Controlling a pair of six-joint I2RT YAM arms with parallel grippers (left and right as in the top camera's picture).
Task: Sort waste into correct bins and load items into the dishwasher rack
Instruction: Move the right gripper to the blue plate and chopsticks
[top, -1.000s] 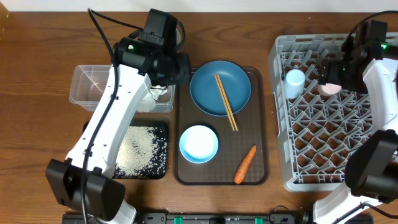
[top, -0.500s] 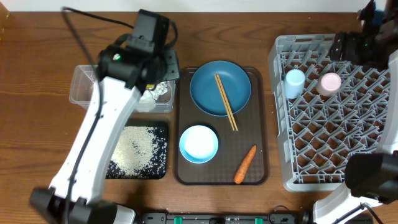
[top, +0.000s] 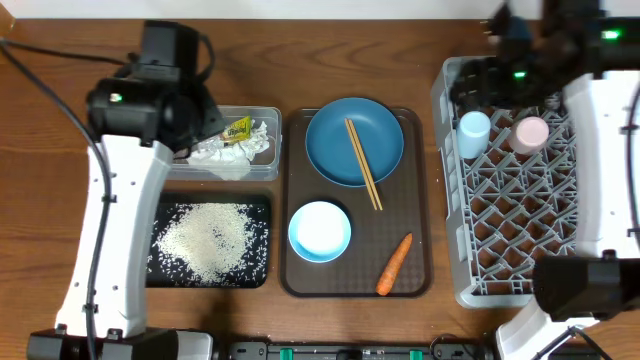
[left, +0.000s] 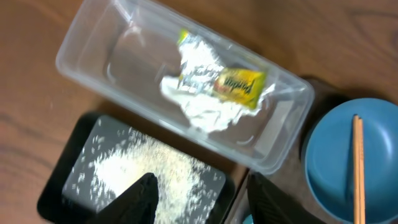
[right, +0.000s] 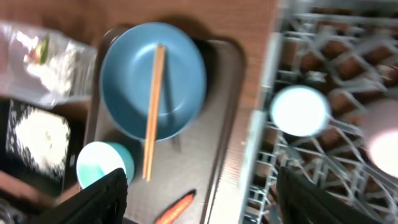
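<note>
The orange carrot (top: 394, 264) lies on the brown tray (top: 405, 200) with the blue plate (top: 340, 150), the chopsticks (top: 363, 163) across that plate, and the white-and-blue bowl (top: 320, 231). A light blue cup (top: 474, 133) and a pink cup (top: 530, 133) stand in the grey rack (top: 452, 220). My left gripper (left: 205, 202) hangs open and empty above the left end of the clear tub (left: 112, 56) holding a crumpled wrapper (left: 217, 87). The right gripper (right: 208, 202) is open and empty, high over the rack's left edge (right: 258, 137).
The black rice tray (top: 210, 240) and the clear tub (top: 235, 145) sit left of the brown tray. Bare wooden table (top: 60, 200) shows at the far left. Both arms' white links rise along the left and right sides of the overhead view.
The left arm swung left across the clear tub, uncovering the wrapper, and its jaws widened. The right arm left the pink cup in the rack and moved back and left.
</note>
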